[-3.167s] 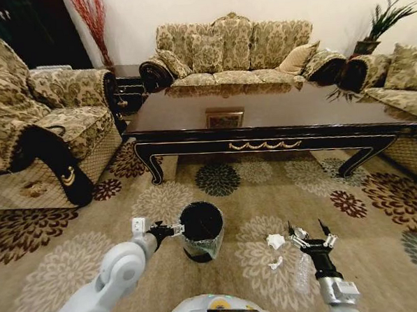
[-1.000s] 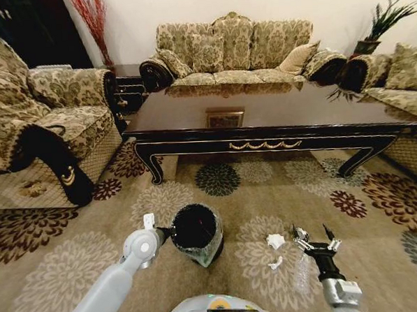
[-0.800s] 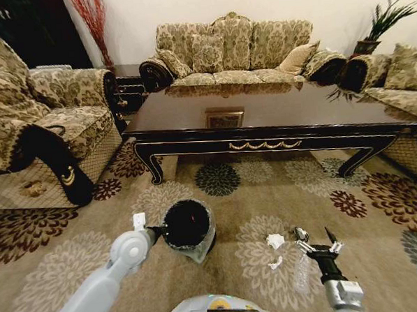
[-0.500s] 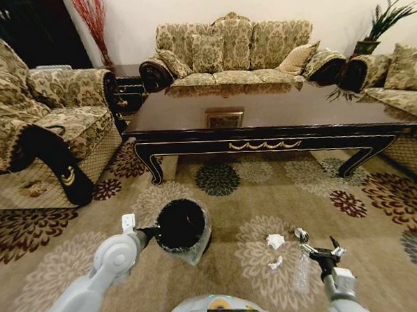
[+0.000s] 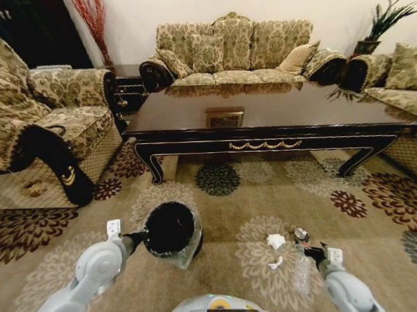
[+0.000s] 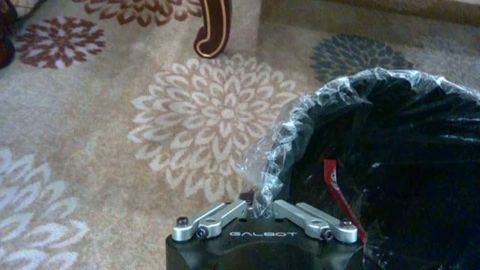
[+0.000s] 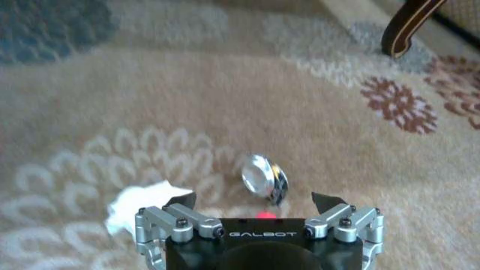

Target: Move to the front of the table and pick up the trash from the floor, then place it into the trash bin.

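Gripping the liner rim, the left end effector (image 6: 259,216) holds the tilted trash bin (image 5: 169,231); a red wrapper (image 6: 335,188) is seen inside. Right end effector (image 7: 255,203) is open above floor (image 5: 219,218) near white paper trash (image 5: 275,241) and a shiny scrap (image 7: 265,178).

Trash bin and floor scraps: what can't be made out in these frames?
- Trash bin, head view: its tilt hides the base, so floor contact is unclear.
- Left wrist view: the dark liner hides the bin's contents apart from a red strip.
- Right wrist view: the right gripper covers part of the white paper scrap; the shiny round object is too blurred to identify.
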{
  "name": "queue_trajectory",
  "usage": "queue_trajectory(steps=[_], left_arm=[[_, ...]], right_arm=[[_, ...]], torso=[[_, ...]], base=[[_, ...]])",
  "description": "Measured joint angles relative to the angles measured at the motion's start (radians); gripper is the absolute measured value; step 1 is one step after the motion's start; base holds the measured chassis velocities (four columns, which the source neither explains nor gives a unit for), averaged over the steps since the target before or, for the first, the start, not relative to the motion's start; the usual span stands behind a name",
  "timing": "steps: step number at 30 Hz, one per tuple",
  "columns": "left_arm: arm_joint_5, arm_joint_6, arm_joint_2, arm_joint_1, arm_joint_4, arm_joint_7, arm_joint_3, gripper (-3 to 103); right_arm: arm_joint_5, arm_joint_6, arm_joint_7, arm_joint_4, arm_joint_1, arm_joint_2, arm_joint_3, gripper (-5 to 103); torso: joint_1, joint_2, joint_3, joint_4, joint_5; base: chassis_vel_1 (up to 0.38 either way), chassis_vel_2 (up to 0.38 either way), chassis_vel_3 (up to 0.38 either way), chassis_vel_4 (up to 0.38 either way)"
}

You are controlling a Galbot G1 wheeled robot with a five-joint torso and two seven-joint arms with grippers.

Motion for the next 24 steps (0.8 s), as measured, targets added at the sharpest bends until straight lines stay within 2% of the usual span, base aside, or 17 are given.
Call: queue_trajectory(steps=[4,6,8,24], left_arm=[[0.009,0.0,0.005,-0.02,0.008,0.01,0.033,0],[0.023,0.0,0.007,-0.017,0.008,0.023,0.039,0],[0.035,0.0,0.007,-0.017,0.008,0.027,0.05,0],[0.052,0.0,0.003,-0.049,0.015,-0.003,0.124,0]], right_arm=[[0.059,-0.047,0.016,-0.027,-0.009,-0.011,-0.003,100],[0.071,-0.061,0.025,-0.037,-0.009,-0.016,-0.012,100],[0.072,-0.064,0.03,-0.059,-0.001,-0.016,-0.02,100],[0.071,-0.056,0.012,-0.226,0.105,-0.019,-0.112,100]], torso=[[0.0,0.0,0.0,-0.0013,0.0],[0.0,0.0,0.0,-0.0011,0.0],[0.0,0.0,0.0,-0.0003,0.0001],[0.0,0.0,0.0,-0.0006,0.0001]], base=[[0.0,0.0,0.0,0.0],[0.0,0.0,0.0,0.0],[0.0,0.0,0.0,0.0],[0.0,0.0,0.0,0.0]])
